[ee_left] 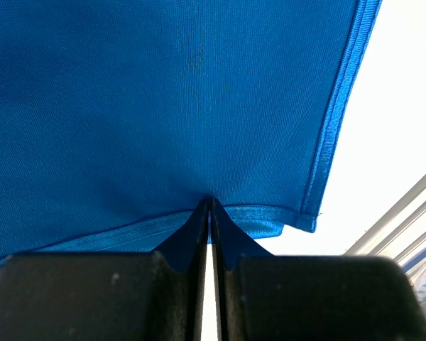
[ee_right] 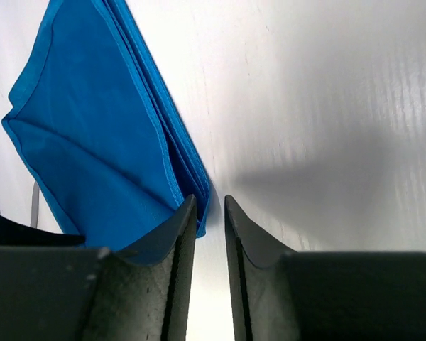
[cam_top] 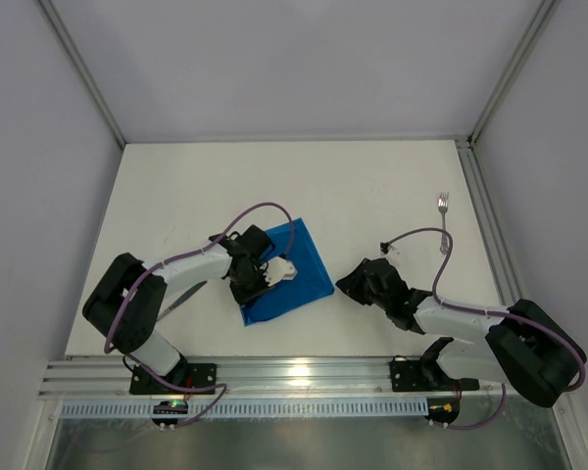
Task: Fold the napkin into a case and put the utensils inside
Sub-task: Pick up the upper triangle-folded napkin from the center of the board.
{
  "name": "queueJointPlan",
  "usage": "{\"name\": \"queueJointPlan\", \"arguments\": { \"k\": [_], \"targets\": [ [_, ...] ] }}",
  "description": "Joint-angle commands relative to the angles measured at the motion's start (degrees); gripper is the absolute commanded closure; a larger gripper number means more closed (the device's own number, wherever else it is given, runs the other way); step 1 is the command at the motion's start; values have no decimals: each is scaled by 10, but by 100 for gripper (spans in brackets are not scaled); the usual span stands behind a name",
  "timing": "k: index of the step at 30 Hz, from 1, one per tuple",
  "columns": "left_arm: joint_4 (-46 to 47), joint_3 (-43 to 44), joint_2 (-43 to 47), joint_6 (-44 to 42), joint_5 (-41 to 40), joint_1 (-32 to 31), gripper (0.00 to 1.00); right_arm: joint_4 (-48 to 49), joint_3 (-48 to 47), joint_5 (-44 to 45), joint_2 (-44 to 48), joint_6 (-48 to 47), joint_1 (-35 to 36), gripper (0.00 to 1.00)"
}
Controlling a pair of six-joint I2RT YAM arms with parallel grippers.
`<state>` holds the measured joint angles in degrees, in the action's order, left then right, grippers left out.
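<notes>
Pinched the hem of the folded napkin (cam_top: 304,262) on the bench (cam_top: 392,176) in the tight-closed left gripper (ee_left: 211,204), likely to lift the next fold, with the right gripper (ee_right: 210,206) narrowly parted, empty, beside its corner, and the fork (cam_top: 443,205) well apart.

Light: bright, even, from overhead on the white bench (cam_top: 372,196).
Glare: hot spot on the metal rail (cam_top: 294,370); bench washed out white in the left wrist view.
Shadow: soft grey patch beside the right hand (ee_right: 209,206).
Focus: napkin (ee_left: 163,106) weave sharp; near fingers (ee_right: 128,298) soft.
</notes>
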<state>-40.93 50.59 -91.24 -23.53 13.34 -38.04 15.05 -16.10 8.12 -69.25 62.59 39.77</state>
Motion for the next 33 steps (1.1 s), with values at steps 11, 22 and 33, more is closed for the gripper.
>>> {"name": "queueJointPlan", "arguments": {
  "k": [11,22,33],
  "targets": [
    [57,-37,-39,-21,-24,-1,94,18,-22,-118,7,-208,-10,30],
    [56,-37,-34,-20,-24,-1,94,68,-45,-176,-122,-229,-10,35],
    [58,-43,-32,-23,-32,-1,94,103,-11,-202,-116,-208,-11,56]
  ]
}}
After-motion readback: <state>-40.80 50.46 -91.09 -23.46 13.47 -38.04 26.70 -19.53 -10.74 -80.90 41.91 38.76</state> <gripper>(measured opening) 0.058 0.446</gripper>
